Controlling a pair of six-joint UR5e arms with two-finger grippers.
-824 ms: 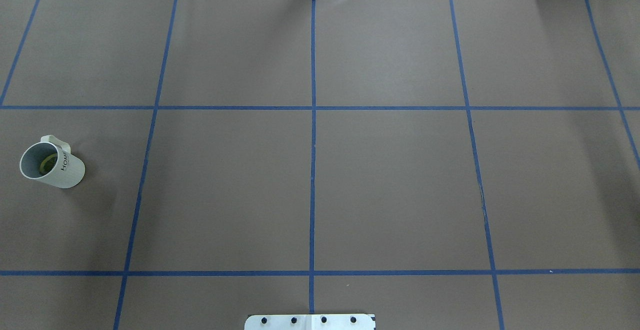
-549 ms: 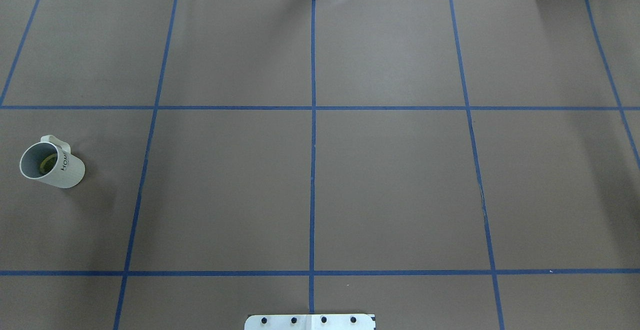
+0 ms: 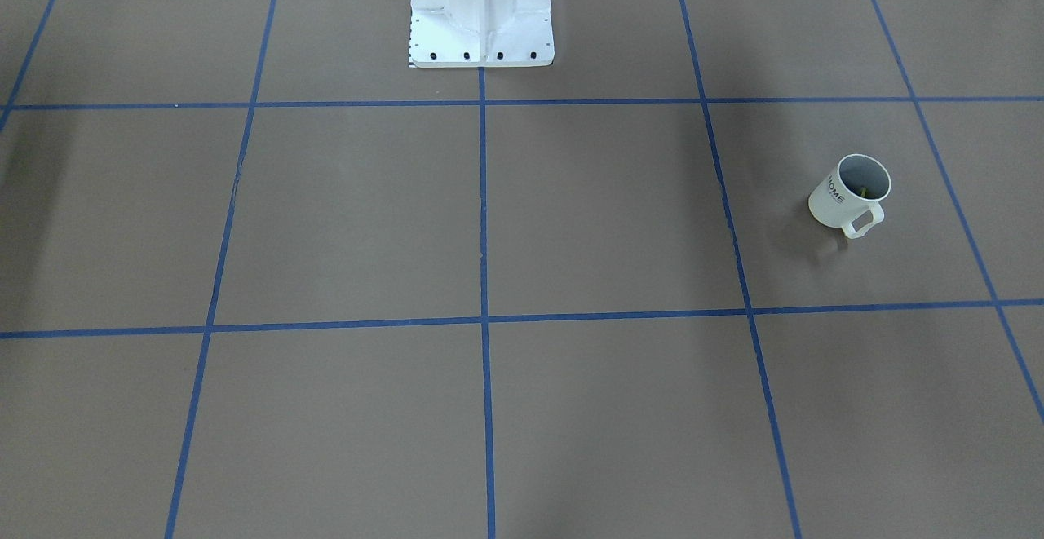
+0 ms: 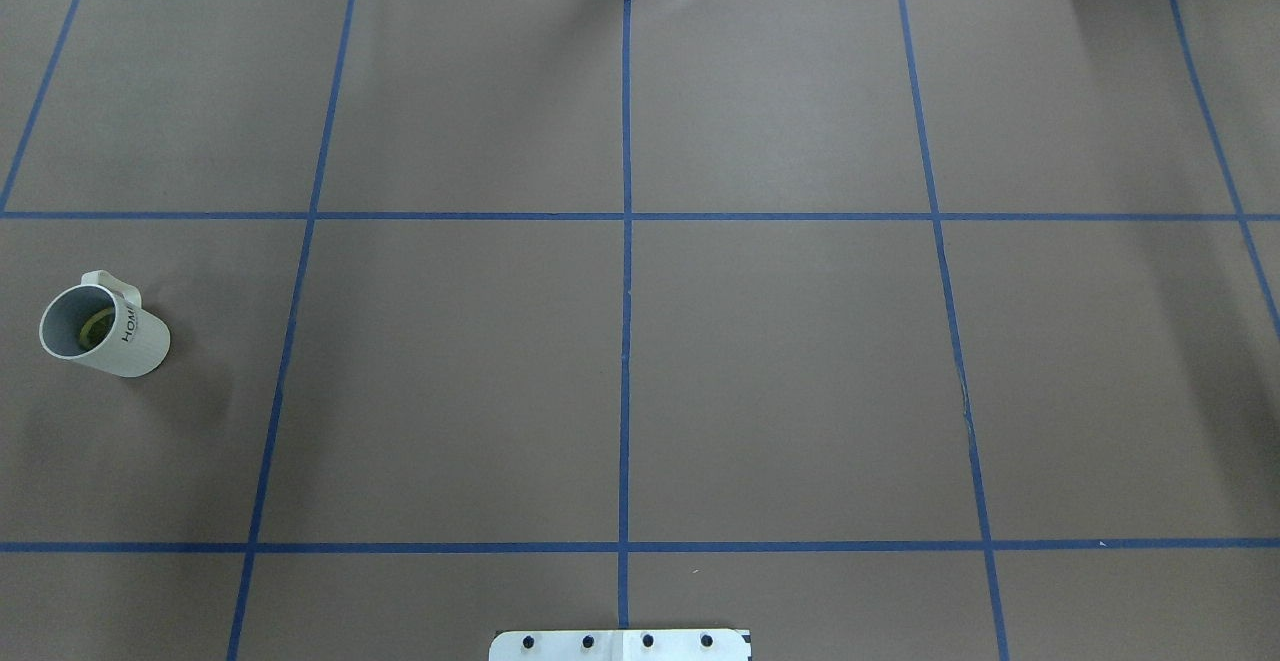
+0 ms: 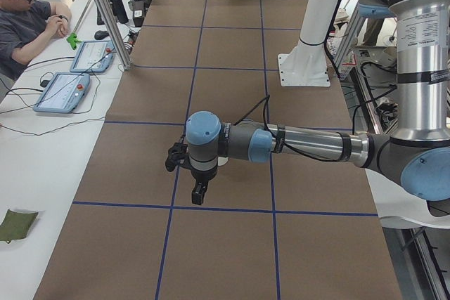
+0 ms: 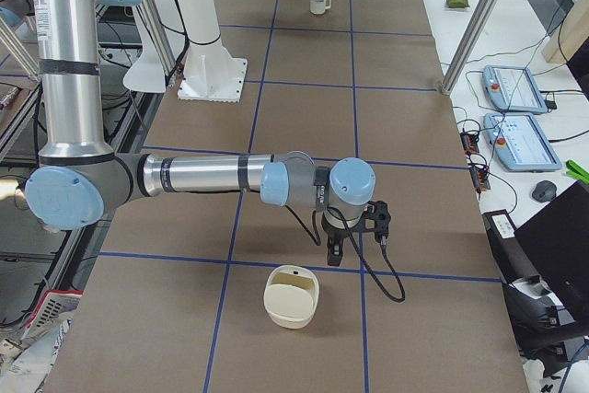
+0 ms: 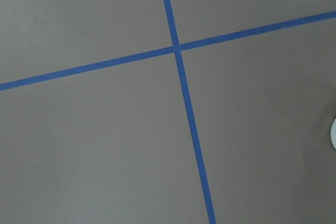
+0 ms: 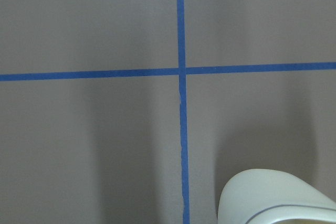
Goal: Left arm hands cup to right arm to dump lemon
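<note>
The cup [image 4: 105, 331], a white mug marked "HOME", stands upright on the brown table at the far left of the overhead view. It also shows in the front view [image 3: 848, 192] and far off in the right side view [image 6: 318, 0]. The lemon [image 4: 95, 326] lies inside it, a yellow-green bit [image 3: 863, 191]. Neither arm reaches it. The left gripper [image 5: 199, 191] hangs over a blue tape crossing, fingers down. The right gripper [image 6: 336, 250] hangs well above the table's other half. Both show only in side views, so I cannot tell whether they are open or shut.
A cream open container [image 6: 292, 296] sits on the table just in front of the right gripper and fills a corner of the right wrist view [image 8: 278, 198]. The white pedestal base [image 3: 481, 9] stands at the middle of the table's long edge. A person [image 5: 28, 19] sits beside tablets [image 5: 63, 93] at a side table.
</note>
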